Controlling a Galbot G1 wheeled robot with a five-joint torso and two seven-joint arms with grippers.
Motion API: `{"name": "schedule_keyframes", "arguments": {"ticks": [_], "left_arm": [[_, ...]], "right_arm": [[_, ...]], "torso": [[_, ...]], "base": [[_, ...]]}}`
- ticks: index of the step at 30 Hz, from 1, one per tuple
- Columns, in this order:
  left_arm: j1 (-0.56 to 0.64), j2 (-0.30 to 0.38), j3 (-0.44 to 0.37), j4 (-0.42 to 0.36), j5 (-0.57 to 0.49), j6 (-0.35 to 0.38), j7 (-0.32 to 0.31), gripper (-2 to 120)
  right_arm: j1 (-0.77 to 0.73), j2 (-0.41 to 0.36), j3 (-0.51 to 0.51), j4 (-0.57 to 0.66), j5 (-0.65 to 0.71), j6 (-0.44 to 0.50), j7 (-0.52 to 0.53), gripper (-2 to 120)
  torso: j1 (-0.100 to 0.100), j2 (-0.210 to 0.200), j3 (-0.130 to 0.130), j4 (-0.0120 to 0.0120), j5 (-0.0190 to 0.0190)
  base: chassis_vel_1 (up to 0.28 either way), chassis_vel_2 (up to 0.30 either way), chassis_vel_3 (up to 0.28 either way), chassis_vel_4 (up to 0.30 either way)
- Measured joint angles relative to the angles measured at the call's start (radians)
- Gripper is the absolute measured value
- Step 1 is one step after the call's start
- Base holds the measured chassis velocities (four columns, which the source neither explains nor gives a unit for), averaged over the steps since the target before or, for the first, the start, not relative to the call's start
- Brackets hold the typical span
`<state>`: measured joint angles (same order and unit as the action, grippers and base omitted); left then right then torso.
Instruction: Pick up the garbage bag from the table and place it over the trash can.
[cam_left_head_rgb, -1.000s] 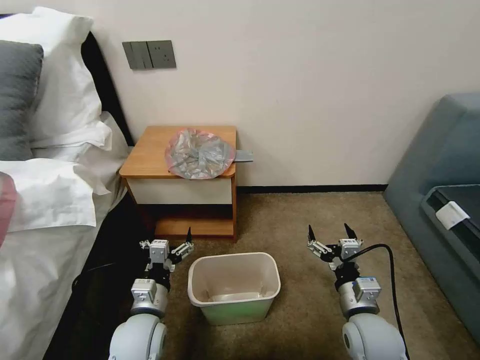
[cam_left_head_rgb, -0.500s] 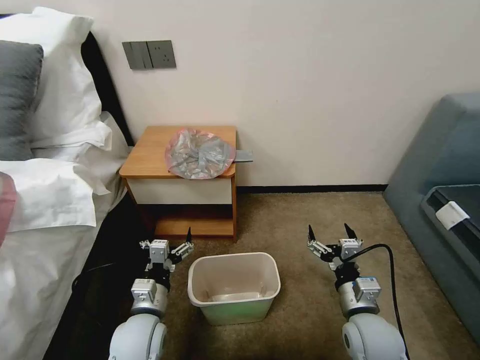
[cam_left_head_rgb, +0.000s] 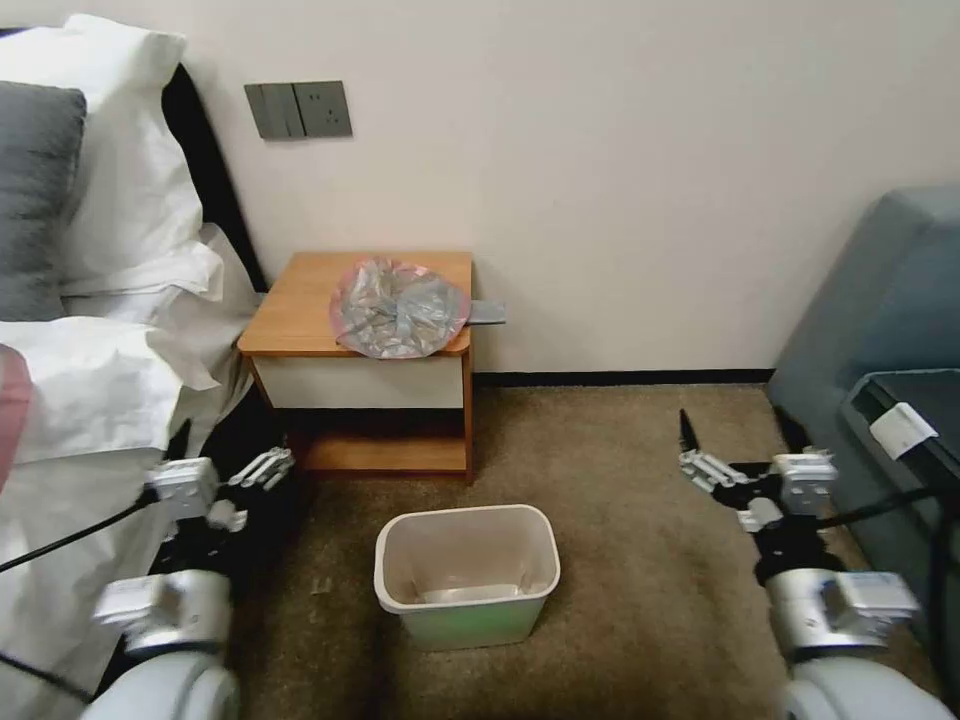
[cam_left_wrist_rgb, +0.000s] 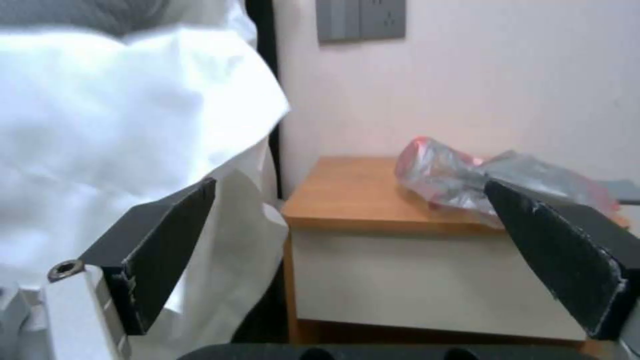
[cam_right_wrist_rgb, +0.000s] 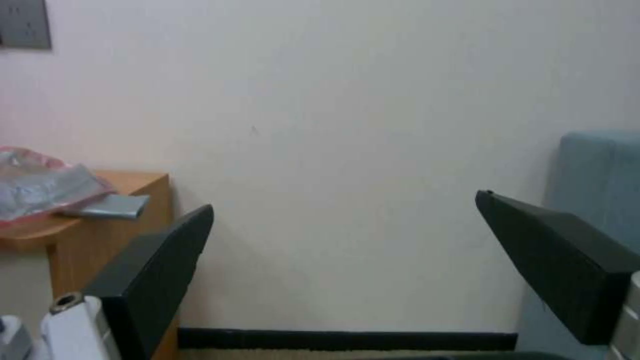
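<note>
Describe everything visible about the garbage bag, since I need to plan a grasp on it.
The garbage bag is thin, crinkly, translucent grey plastic with a pink-red rim, crumpled into a flattish round heap. It lies on the table's top near the front right corner, slightly overhanging the front edge, with a flat grey strip sticking out past the table's right side. Nothing else touches it.

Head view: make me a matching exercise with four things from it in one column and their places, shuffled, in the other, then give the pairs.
Things:
1. bag
2. bin
3. left gripper
4. right gripper

Places:
A. on the carpet, in front of the table
B. open, low beside the bed
C. crumpled on the table top, at its right side
D. open, low near the blue-grey sofa

Pairs: 1-C, 2-A, 3-B, 4-D
</note>
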<state>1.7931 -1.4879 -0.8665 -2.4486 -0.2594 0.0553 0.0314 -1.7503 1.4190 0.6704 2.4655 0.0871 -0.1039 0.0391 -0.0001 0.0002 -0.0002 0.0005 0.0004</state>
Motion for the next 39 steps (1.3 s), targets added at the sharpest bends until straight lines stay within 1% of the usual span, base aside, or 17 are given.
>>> {"name": "schedule_keyframes", "arguments": {"ticks": [1,2,4,5,7,10,11,12,13,15,16,19,28,31,37,38,39], "left_arm": [[0.033,0.021,0.014,0.014,0.003,-0.007,0.010,100],[0.033,0.021,0.014,0.014,0.003,-0.007,0.010,100],[0.057,0.034,0.045,0.051,0.023,-0.017,0.015,100],[0.063,0.036,0.056,0.058,0.029,-0.022,0.016,100],[0.070,0.037,0.076,0.072,0.040,-0.031,0.016,100],[0.072,0.034,0.092,0.086,0.057,-0.057,0.010,100],[0.072,0.027,0.100,0.092,0.066,-0.077,0.004,100],[0.071,0.024,0.103,0.092,0.070,-0.086,-0.002,100],[0.070,0.020,0.105,0.091,0.073,-0.095,-0.006,100],[0.070,0.020,0.105,0.091,0.073,-0.095,-0.006,100],[0.072,0.015,0.104,0.076,0.077,-0.106,-0.009,100],[0.078,0.015,0.103,0.061,0.074,-0.106,-0.010,100],[0.121,0.005,0.086,0.016,0.073,-0.106,-0.010,100],[0.127,-0.002,0.081,0.005,0.074,-0.104,-0.010,100],[0.126,-0.024,0.072,0.000,0.076,-0.095,-0.011,100],[0.126,-0.024,0.072,0.000,0.076,-0.095,-0.011,100],[0.124,-0.025,0.071,0.003,0.077,-0.095,-0.011,100]], "right_arm": [[-0.001,0.000,0.001,0.003,0.001,-0.001,0.000,100],[-0.001,0.000,0.001,0.003,0.001,-0.001,0.000,100],[-0.001,-0.001,0.001,0.004,0.001,-0.001,0.001,100],[-0.001,-0.001,0.001,0.004,0.002,-0.002,0.001,100],[-0.002,-0.002,-0.003,0.004,0.010,-0.004,0.005,100],[0.000,-0.007,-0.022,-0.005,0.045,-0.010,0.021,100],[0.005,-0.013,-0.062,-0.036,0.096,-0.021,0.045,100],[0.004,-0.013,-0.063,-0.035,0.095,-0.021,0.045,100],[0.008,-0.015,-0.067,-0.035,0.109,-0.023,0.051,100],[0.008,-0.015,-0.067,-0.035,0.109,-0.023,0.051,100],[0.026,-0.024,-0.107,-0.066,0.189,-0.040,0.084,100],[0.039,-0.031,-0.136,-0.090,0.248,-0.052,0.109,100],[0.047,-0.034,-0.144,-0.098,0.271,-0.056,0.119,100],[0.082,-0.045,-0.158,-0.118,0.323,-0.059,0.127,100],[0.207,-0.083,-0.199,-0.188,0.496,-0.069,0.155,100],[0.207,-0.083,-0.199,-0.188,0.496,-0.069,0.155,100],[0.244,-0.095,-0.211,-0.210,0.549,-0.072,0.164,100]], "torso": [[0.000,0.000,0.000,-0.0002,0.0006],[0.000,0.000,0.000,-0.0002,0.0006],[0.000,0.000,0.000,-0.0004,-0.0013],[0.000,0.000,0.000,-0.0005,-0.0003],[0.000,0.000,0.000,-0.0005,-0.0003],[0.000,0.000,0.000,-0.0007,-0.0008],[0.000,0.000,0.000,-0.0003,0.0001],[0.000,0.000,0.000,-0.0005,0.0005],[0.000,0.000,0.000,-0.0005,-0.0011],[0.000,0.000,0.000,-0.0005,-0.0011],[0.000,0.000,0.000,-0.0006,0.0001],[0.000,0.000,0.000,-0.0004,-0.0001],[0.000,0.000,0.000,-0.0006,-0.0004],[0.000,0.000,0.000,-0.0006,-0.0004],[0.000,0.000,0.000,-0.0005,-0.0002],[0.000,0.000,0.000,-0.0005,-0.0002],[0.000,0.000,0.000,-0.0005,-0.0004]], "base": [[0.000,0.000,0.000,0.000],[0.000,0.000,0.000,0.000],[0.000,0.000,0.000,0.000],[0.000,0.000,0.000,0.000],[0.000,0.000,0.000,0.000],[0.000,0.000,0.000,0.000],[0.000,0.000,0.000,0.000],[0.000,0.000,0.000,0.000],[0.000,0.000,0.000,0.000],[0.000,0.000,0.000,0.000],[0.000,0.000,0.000,0.000],[0.000,0.000,0.000,0.000],[0.000,0.000,0.000,0.000],[0.000,0.000,0.000,0.000],[0.000,0.000,0.000,0.000],[0.000,0.000,0.000,0.000],[0.000,0.000,0.000,0.000]]}}
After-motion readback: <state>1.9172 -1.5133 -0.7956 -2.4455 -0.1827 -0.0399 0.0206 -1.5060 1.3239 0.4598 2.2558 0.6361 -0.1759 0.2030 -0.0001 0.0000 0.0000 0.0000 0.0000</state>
